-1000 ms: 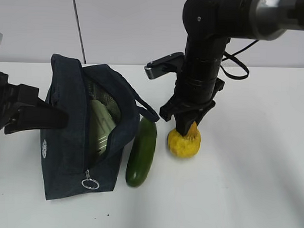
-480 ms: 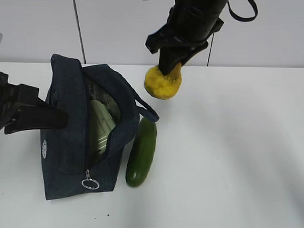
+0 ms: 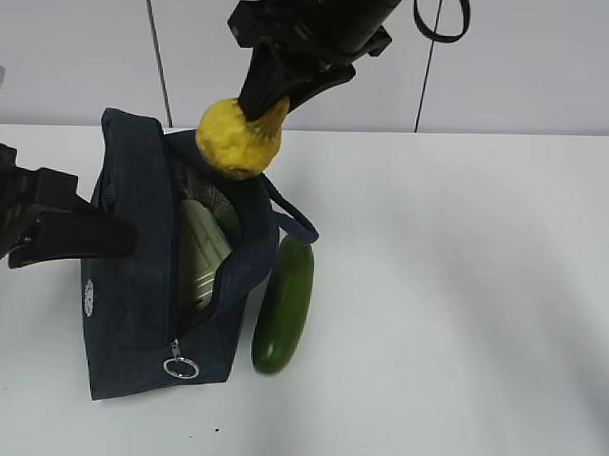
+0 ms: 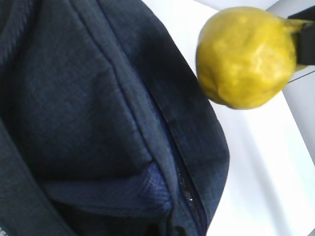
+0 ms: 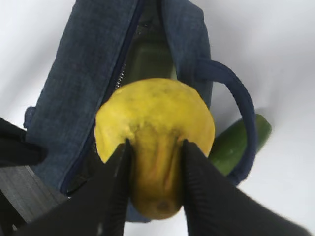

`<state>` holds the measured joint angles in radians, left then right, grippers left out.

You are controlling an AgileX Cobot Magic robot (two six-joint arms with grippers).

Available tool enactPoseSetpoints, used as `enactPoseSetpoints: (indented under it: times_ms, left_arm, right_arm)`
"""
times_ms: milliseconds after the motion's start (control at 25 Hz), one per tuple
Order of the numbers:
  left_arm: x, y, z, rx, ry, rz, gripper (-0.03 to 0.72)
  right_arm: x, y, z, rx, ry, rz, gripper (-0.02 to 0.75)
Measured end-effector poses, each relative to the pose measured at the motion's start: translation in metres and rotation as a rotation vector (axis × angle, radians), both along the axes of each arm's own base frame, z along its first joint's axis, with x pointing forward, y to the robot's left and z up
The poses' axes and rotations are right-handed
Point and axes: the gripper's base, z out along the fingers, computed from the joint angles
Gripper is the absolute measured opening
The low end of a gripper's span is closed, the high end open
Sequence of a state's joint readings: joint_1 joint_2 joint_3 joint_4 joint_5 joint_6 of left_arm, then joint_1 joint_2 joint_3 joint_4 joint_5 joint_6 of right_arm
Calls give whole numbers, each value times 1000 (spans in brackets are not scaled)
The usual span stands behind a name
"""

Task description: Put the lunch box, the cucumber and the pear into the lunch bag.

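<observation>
Your right gripper (image 3: 272, 107) pinches the bumpy yellow pear (image 3: 238, 138) by its neck, at the bag's (image 3: 142, 282) 12 o'clock. The box (image 3: 199, 249) is half hidden inside. Left gripper (image 3: 44, 229): closed, jaws obscured.

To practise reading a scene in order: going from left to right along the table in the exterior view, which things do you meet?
Left tool → lunch bag → lunch box showing inside the bag's opening → cucumber. The pear, held in the air above the bag, is left out.
</observation>
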<state>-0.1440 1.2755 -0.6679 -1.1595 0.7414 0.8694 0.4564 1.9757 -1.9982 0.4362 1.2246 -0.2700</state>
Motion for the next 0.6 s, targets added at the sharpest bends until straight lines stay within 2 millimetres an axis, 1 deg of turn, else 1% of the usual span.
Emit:
enactPoseSetpoints:
  times_ms: [80,280,400,600]
  left_arm:
    - [0,0,0,0,0,0,-13]
    - [0,0,0,-4,1,2,-13]
    - [0,0,0,-4,1,2,-13]
    - [0,0,0,-8,2,1,-13]
  right_arm:
    - [5,6,-8,38,7,7,249]
    - [21,25,-39,148,58,41,249]
    - [30,30,-60,156,82,29,249]
    - [44,35,-84,155,71,-8,249]
